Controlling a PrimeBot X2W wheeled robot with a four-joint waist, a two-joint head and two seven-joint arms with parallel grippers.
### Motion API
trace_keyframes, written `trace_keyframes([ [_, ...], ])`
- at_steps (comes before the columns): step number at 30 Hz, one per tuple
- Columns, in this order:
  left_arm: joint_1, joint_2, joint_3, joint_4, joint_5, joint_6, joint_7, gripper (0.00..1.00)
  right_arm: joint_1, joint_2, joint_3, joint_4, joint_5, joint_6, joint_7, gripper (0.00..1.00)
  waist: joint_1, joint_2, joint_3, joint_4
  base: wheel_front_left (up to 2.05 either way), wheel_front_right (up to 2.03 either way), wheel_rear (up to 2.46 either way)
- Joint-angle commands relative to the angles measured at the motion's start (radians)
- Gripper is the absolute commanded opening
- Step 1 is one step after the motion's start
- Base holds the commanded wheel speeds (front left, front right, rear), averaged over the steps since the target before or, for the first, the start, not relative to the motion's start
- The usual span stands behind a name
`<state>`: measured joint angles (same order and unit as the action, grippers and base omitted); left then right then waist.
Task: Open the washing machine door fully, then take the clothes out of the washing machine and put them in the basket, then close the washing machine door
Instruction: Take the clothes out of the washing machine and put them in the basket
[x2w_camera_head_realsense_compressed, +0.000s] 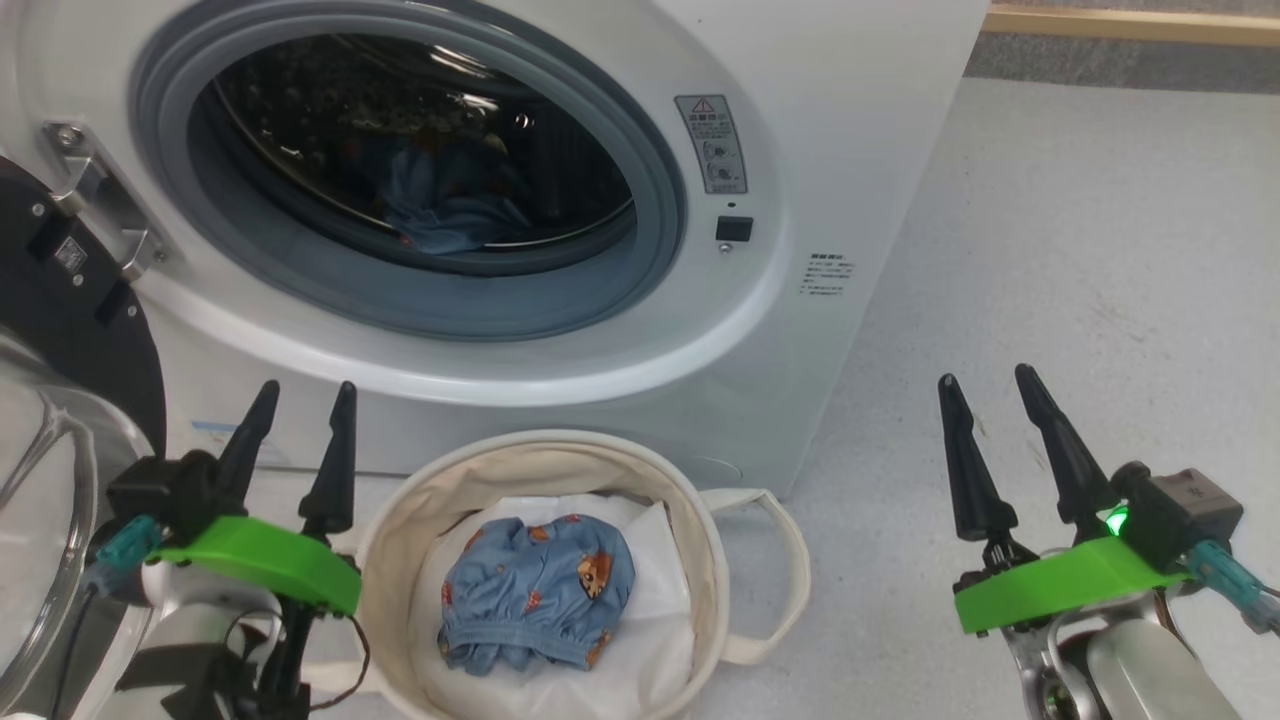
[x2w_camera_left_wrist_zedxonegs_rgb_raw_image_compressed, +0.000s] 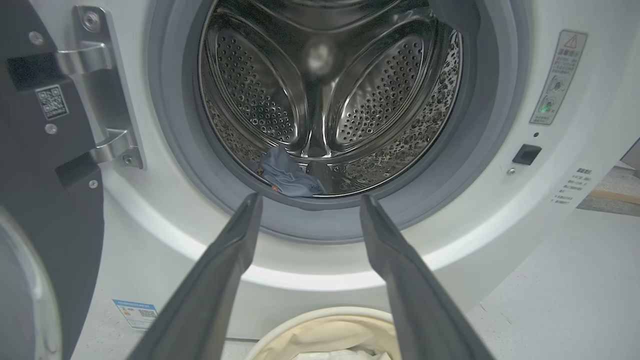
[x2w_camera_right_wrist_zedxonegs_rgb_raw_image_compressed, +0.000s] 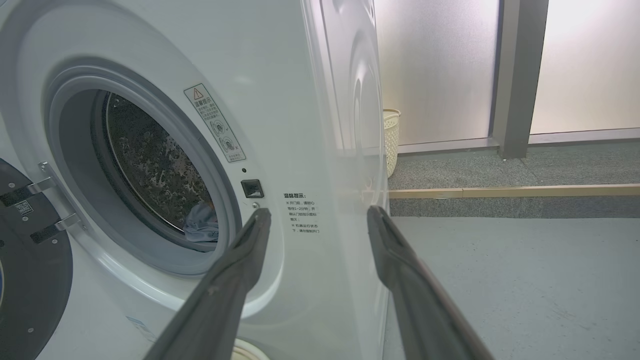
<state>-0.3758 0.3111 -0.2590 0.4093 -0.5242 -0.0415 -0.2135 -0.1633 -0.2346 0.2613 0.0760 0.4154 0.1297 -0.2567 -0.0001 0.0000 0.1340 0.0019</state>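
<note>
Head view finds both claws spread wide and empty. The left claw (x2w_camera_head_realsense_compressed: 308, 387) and right claw (x2w_camera_head_realsense_compressed: 984, 375) hang low in front of the washing machine (x2w_camera_head_realsense_compressed: 850, 150), fingers pointing up toward it. The basket (x2w_camera_head_realsense_compressed: 700, 520) sits between the two claws, just beside the left one and under the drum mouth, likely so a pulled garment has only a short drop. The washing machine door (x2w_camera_head_realsense_compressed: 60, 330) stands swung open on the outer side of the left claw, leaving the mouth free.

The clothes (x2w_camera_head_realsense_compressed: 535, 590) are split. One bundle lies on the white liner (x2w_camera_head_realsense_compressed: 665, 610) in the basket. A second bundle (x2w_camera_head_realsense_compressed: 450, 210) lies at the drum's bottom, ahead of and above the left claw, which seems better placed to reach it.

Count: two claws, one door, one basket, one bundle out, one bundle in. I cannot tell how many garments each bundle holds.
</note>
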Motion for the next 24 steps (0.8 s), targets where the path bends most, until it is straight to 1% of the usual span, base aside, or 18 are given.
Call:
trace_keyframes([
  [1,-0.052,0.035,0.028,-0.034,0.001,0.007,0.004,1.00,-0.012,-0.007,0.008,-0.038,0.000,0.001,-0.005,1.00,0.0001,0.0000,0.009,-0.001,0.00,0.00,0.00],
  [7,-0.127,0.022,-0.005,-0.020,0.027,0.013,0.030,1.00,-0.028,0.004,0.006,-0.053,-0.009,0.001,-0.005,1.00,0.0001,0.0000,0.048,-0.011,0.00,0.00,0.00],
  [11,-0.225,-0.002,-0.031,0.023,0.040,0.012,0.061,1.00,-0.041,0.017,0.003,-0.066,-0.023,0.001,-0.005,1.00,0.0001,0.0000,0.093,-0.020,0.00,0.00,0.00],
  [15,-0.333,-0.017,-0.057,0.099,0.060,0.002,0.076,1.00,-0.058,0.036,0.001,-0.079,-0.040,0.001,-0.005,1.00,0.0001,0.0000,0.144,-0.039,0.00,0.00,0.00],
  [17,-0.412,-0.027,-0.069,0.164,0.074,-0.001,0.076,1.00,-0.067,0.050,-0.007,-0.094,-0.055,0.001,-0.005,1.00,0.0001,0.0000,0.186,-0.054,0.00,0.00,0.00],
  [24,-0.584,-0.039,-0.075,0.319,0.088,-0.009,0.066,1.00,-0.085,0.084,-0.003,-0.158,-0.063,0.001,-0.005,1.00,0.0001,0.0000,0.288,-0.081,0.00,0.00,0.00],
])
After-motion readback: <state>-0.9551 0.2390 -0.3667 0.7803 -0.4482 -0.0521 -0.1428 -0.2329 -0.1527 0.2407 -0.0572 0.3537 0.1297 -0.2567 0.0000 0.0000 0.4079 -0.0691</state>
